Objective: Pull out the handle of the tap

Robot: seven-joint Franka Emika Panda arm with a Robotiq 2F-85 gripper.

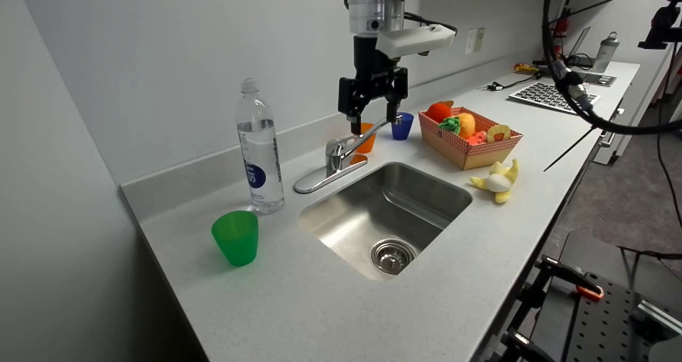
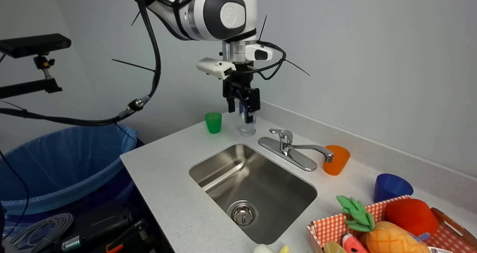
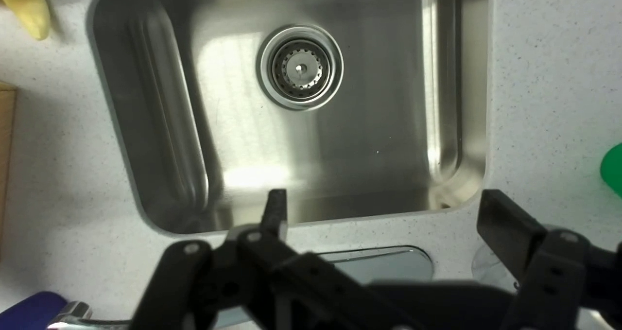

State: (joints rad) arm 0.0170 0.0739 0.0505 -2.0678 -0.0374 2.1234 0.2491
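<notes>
Tap point(image 2: 285, 146): fixed to the surface point(image 2: 175, 178) between the sink point(image 2: 277, 193) and the wall point(image 2: 357, 78); the pull is judged not yet begun.
Handle point(image 2: 276, 131): mounted atop the tap, untouched, and pointed outward toward the sink; it is hidden in the wrist view.
End effector point(image 2: 240, 111): jaws spread wide, nothing held; suspended above the tap's height and apart from it in an exterior view, so the step in hand is taken to be the approach.
Jaw gap: set, in the wrist view, roughly along the base plate point(image 3: 391, 266); the handle can thus probably be taken from its two sides without a turn of the wrist.
Handle tip: to be centred between the jaws before any descent; lowering is best done slowly and stopped short of the base plate.
Chrome finish: likely slippery; a firm closure near the free end is advised, where more leverage should be gained.
Pull: to be drawn smoothly outward and somewhat up, judging by the handle's slant.
Spout point(image 2: 308, 147): turned roughly along the wall, its end near the orange cup point(image 2: 339, 161); contact is to be avoided.
Bottle point(image 1: 261, 162): stood just beside the plate's end; clearance is to be left.
</notes>
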